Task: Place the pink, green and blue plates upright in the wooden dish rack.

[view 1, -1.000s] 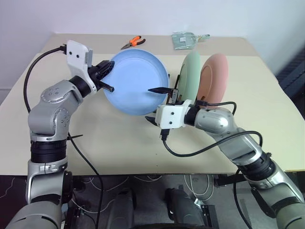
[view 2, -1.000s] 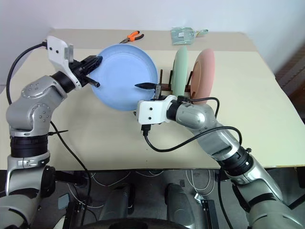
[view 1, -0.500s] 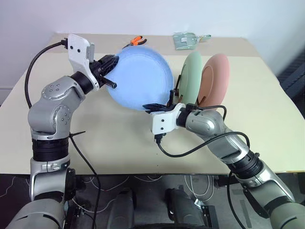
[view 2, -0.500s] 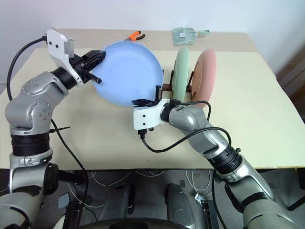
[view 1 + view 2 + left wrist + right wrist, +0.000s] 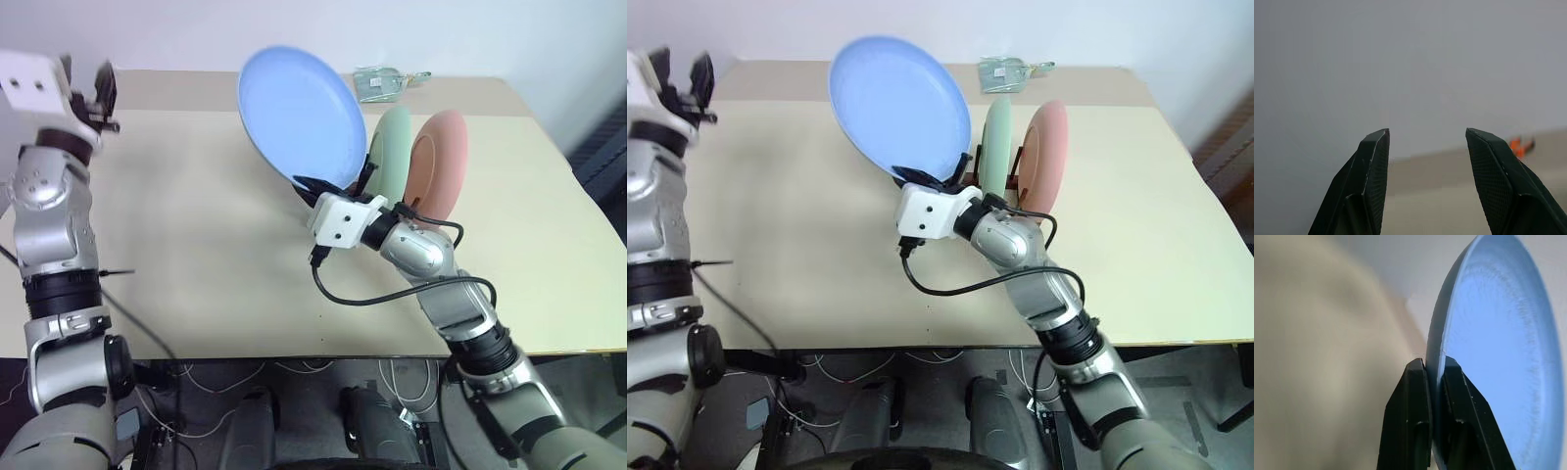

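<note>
Pinching the blue plate's [image 5: 299, 113] lower rim, the right gripper [image 5: 1434, 382] holds it aloft; left gripper [image 5: 1425, 161] apparently gapes empty.

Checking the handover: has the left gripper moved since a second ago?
Yes. The left gripper let go of the blue plate and swung away toward the table's left edge, fingers open.

lab-like room, plain beige table [image 5: 196, 235], bare white wall [image 5: 294, 29], loose cables [image 5: 294, 377] underneath

We see bright, even light with soft shadows; the left claw [image 5: 98, 86] is motion-blurred, and the table [image 5: 1312, 357] beside the right claw [image 5: 1434, 374] is smeared.
</note>
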